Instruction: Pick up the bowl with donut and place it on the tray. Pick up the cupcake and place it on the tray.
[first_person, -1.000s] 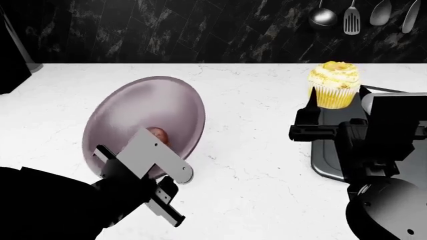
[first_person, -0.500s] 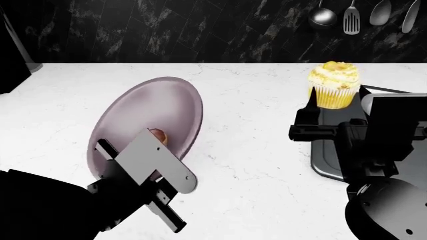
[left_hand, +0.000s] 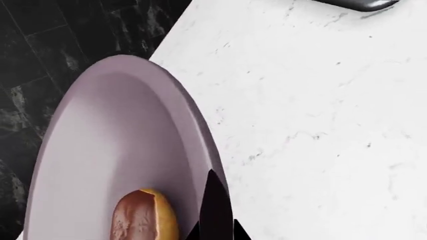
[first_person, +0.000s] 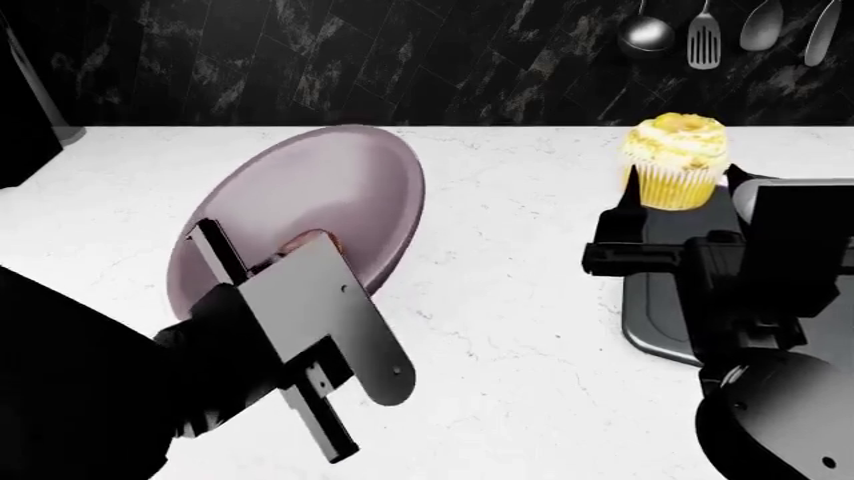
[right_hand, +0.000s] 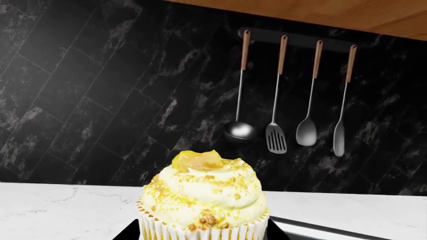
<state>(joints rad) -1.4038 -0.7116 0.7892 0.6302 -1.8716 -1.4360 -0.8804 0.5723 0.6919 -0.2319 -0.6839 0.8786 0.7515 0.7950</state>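
The mauve-grey bowl (first_person: 314, 195) is tilted off the counter, and my left gripper (first_person: 260, 265) is shut on its near rim. The chocolate-glazed donut (first_person: 310, 242) lies low in the bowl, close to the gripper. The left wrist view shows the bowl (left_hand: 113, 140), the donut (left_hand: 143, 217) and one black finger (left_hand: 215, 205) against the rim. My right gripper (first_person: 674, 222) is shut on the yellow cupcake (first_person: 681, 160) over the far end of the dark tray (first_person: 661, 315). In the right wrist view the cupcake (right_hand: 203, 197) sits between the two black fingers (right_hand: 127, 232).
White marble counter (first_person: 521, 300) lies between bowl and tray. Ladle, spatula and spoons (right_hand: 293, 100) hang on the black tiled back wall. A corner of the tray (left_hand: 360, 4) shows in the left wrist view.
The left gripper has lifted the bowl, which now tilts and sits higher. The cupcake has risen slightly with the right gripper.
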